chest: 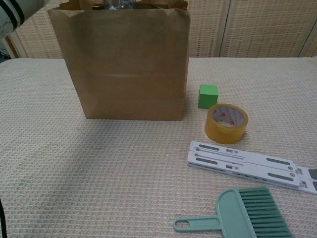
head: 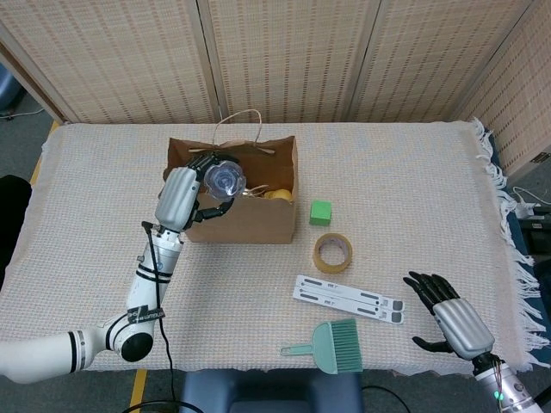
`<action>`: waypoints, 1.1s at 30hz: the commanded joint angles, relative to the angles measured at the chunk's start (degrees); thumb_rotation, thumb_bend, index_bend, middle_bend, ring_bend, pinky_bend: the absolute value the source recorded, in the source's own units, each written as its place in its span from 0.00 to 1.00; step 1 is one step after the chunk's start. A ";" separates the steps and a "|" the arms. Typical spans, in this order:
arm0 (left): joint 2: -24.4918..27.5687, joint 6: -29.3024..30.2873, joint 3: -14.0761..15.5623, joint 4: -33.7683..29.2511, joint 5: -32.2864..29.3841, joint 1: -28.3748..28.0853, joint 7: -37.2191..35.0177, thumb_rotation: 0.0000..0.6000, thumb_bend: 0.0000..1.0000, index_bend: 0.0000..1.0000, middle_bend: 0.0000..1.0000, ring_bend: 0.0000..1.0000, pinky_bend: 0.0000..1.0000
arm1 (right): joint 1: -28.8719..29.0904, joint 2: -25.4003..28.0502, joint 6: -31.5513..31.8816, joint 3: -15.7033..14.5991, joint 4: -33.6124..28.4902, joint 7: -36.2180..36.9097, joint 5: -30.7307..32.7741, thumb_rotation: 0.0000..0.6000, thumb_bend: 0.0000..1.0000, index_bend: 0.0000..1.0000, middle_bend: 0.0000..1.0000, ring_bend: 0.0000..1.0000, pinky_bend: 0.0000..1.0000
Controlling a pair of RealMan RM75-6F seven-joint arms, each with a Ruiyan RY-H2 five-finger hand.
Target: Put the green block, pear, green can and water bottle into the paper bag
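My left hand (head: pixel 185 193) grips the clear water bottle (head: pixel 224 180) over the open top of the brown paper bag (head: pixel 241 221), which also fills the upper left of the chest view (chest: pixel 124 64). A bit of the bottle (chest: pixel 118 5) peeks above the bag's rim there. Something yellow, likely the pear (head: pixel 278 195), lies inside the bag at its right end. The green block (head: pixel 320 212) (chest: pixel 207 95) sits on the cloth just right of the bag. My right hand (head: pixel 448 320) hovers open over the front right of the table. I see no green can.
A roll of yellowish tape (head: pixel 332 252) (chest: pixel 226 122) lies in front of the green block. A grey folding stand (head: pixel 348 298) (chest: pixel 247 164) and a teal hand brush (head: pixel 331 345) (chest: pixel 237 221) lie nearer the front edge. Woven screens stand behind the table.
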 commanded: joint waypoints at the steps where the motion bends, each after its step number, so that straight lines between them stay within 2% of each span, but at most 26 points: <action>1: 0.44 -4.97 1.91 -0.35 -2.49 -1.50 3.61 1.00 0.42 0.04 0.04 0.03 0.20 | 0.07 0.11 -0.08 0.00 -0.06 0.13 0.00 1.00 0.07 0.00 0.00 0.00 0.01; 2: 0.84 -6.00 2.28 -0.56 -2.55 -1.73 4.31 1.00 0.41 0.01 0.00 0.00 0.15 | 0.09 0.16 -0.10 0.00 -0.09 0.17 0.00 1.00 0.07 0.00 0.00 0.00 0.01; 5: 1.25 -6.67 2.99 -0.38 -1.37 -2.00 5.55 1.00 0.41 0.00 0.00 0.00 0.10 | 0.13 0.23 -0.18 0.02 -0.08 0.18 0.05 1.00 0.07 0.00 0.00 0.00 0.01; 14: 2.98 -5.11 2.02 -4.07 -0.96 -0.58 5.59 1.00 0.40 0.00 0.00 0.00 0.09 | -0.05 0.02 0.03 0.14 0.04 -0.51 0.23 1.00 0.07 0.00 0.00 0.00 0.01; 19: 6.32 -6.58 1.16 -6.55 -6.46 -0.75 11.39 1.00 0.40 0.00 0.00 0.00 0.09 | -0.17 -0.30 0.16 0.10 0.03 -1.72 0.00 1.00 0.07 0.00 0.00 0.00 0.01; 22: 6.64 -6.54 -0.11 -7.88 -10.34 -1.60 14.08 1.00 0.38 0.00 0.00 0.00 0.08 | -0.28 -0.48 0.35 0.22 0.06 -2.23 0.07 1.00 0.07 0.00 0.00 0.00 0.01; 27: 5.87 -5.50 0.09 -8.51 -10.45 -2.44 16.44 1.00 0.34 0.00 0.00 0.00 0.07 | -0.26 -0.49 0.22 0.26 0.08 -2.26 0.25 1.00 0.07 0.00 0.00 0.00 0.01; 33: 5.94 -5.32 -0.14 -8.99 -12.74 -2.96 18.32 1.00 0.33 0.00 0.00 0.00 0.07 | -0.18 -0.20 0.24 0.22 0.05 -1.61 0.10 1.00 0.07 0.00 0.00 0.00 0.01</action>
